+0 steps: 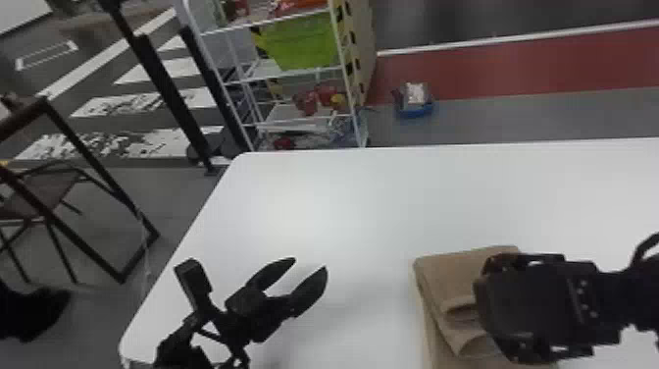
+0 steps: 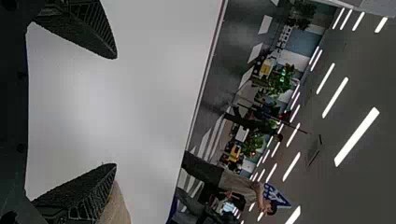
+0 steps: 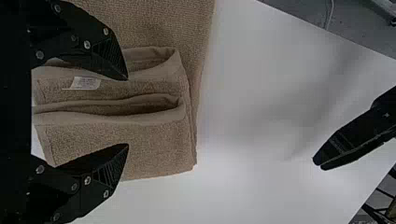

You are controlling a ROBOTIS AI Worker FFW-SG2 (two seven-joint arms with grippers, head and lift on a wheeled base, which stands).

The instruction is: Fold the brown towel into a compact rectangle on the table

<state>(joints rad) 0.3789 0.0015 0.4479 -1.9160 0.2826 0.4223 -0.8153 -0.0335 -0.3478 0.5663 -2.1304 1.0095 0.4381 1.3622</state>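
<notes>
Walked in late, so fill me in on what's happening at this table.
A robot is partway through folding a brown towel on a white table. Its right tool is open over the folded layers, not gripping them. Its left tool, also open, is off to the left of the towel. Part of the towel still spreads out past the folded stack, so it isn't yet a compact rectangle.

The towel lies on the near part of the table, well in from its left edge. Just past the table's far left corner I see a rack with a bin on it; a chair stands off its left side.
</notes>
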